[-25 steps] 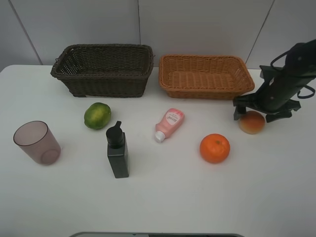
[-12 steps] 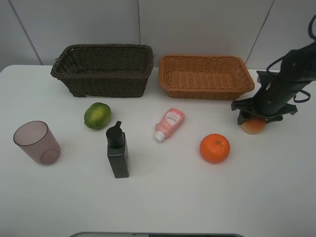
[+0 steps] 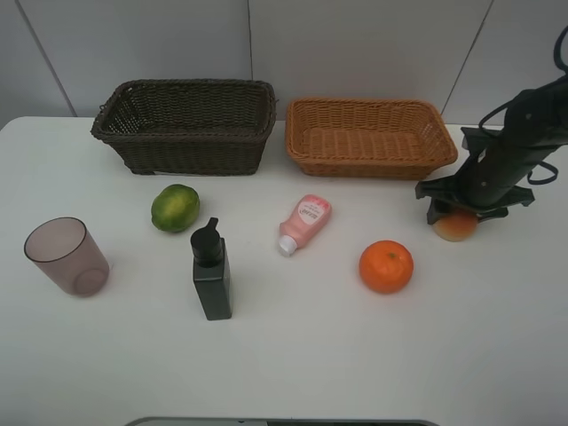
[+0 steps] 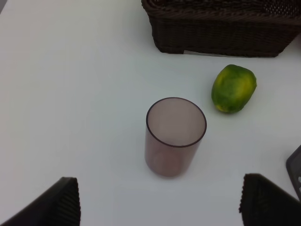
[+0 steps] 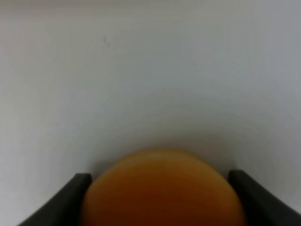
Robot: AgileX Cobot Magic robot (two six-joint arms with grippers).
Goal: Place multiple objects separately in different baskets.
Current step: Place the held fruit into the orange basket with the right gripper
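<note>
My right gripper [image 3: 457,211] is lowered over the reddish peach-like fruit [image 3: 455,228] at the right of the table. Its fingers press both sides of the fruit [image 5: 162,188]. The left gripper [image 4: 162,207] is open, hovering short of the upright mauve cup [image 4: 175,136], which stands at the far left [image 3: 65,256]. The green fruit [image 3: 175,208] lies in front of the dark brown basket [image 3: 195,146]. A black pump bottle [image 3: 212,271], a pink squeeze bottle [image 3: 304,224] lying on its side and an orange [image 3: 386,266] sit mid-table. The tan basket [image 3: 368,164] is empty.
Both baskets stand side by side at the back of the white table, against the wall. The dark basket's front wall [image 4: 221,33] and the green fruit [image 4: 233,88] lie beyond the cup in the left wrist view. The table's near edge runs along the bottom.
The right gripper was already down over the peach-like fruit and closed on it about half a second ago. Since then it has held still. The other objects have not moved.
</note>
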